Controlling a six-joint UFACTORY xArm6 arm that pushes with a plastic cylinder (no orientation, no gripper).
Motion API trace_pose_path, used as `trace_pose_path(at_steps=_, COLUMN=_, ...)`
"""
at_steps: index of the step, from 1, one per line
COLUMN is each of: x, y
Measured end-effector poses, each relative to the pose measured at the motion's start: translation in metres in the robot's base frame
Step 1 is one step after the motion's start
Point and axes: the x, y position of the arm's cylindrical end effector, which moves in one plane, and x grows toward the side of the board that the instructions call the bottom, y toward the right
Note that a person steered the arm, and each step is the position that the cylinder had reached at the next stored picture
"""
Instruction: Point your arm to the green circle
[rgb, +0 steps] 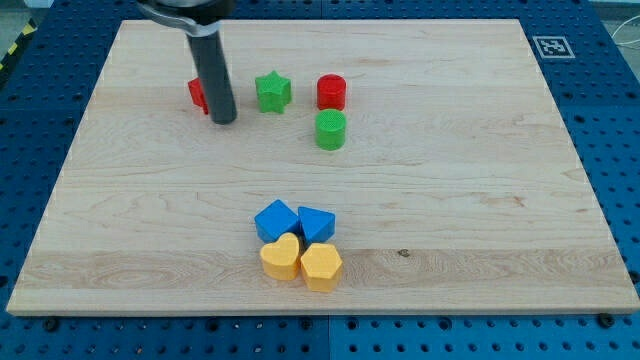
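The green circle (331, 130) is a short green cylinder on the wooden board (450, 200), right of centre in the upper half. A red cylinder (331, 92) stands just above it. My tip (224, 121) is the lower end of the dark rod, well to the left of the green circle. It stands right beside a red block (198, 95) that the rod partly hides, so its shape is unclear. A green star (272, 91) lies between my tip and the green circle, a little higher up.
A cluster sits near the view's bottom centre: a blue cube (275, 220), a blue block (316, 223), a yellow heart (280, 258) and a yellow hexagon (321, 266), touching one another. A printed marker (552, 46) is at the board's top right corner.
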Motion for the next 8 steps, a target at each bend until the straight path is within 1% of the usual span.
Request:
trace_pose_path(at_steps=1, x=0.021, y=0.016)
trace_pose_path(at_steps=2, x=0.049, y=0.014)
trace_pose_path(at_steps=3, x=0.054, y=0.015)
trace_pose_path(at_steps=5, x=0.044, y=0.022)
trace_pose_path(at_steps=7, x=0.044, y=0.094)
trace_pose_path(at_steps=8, x=0.060, y=0.112)
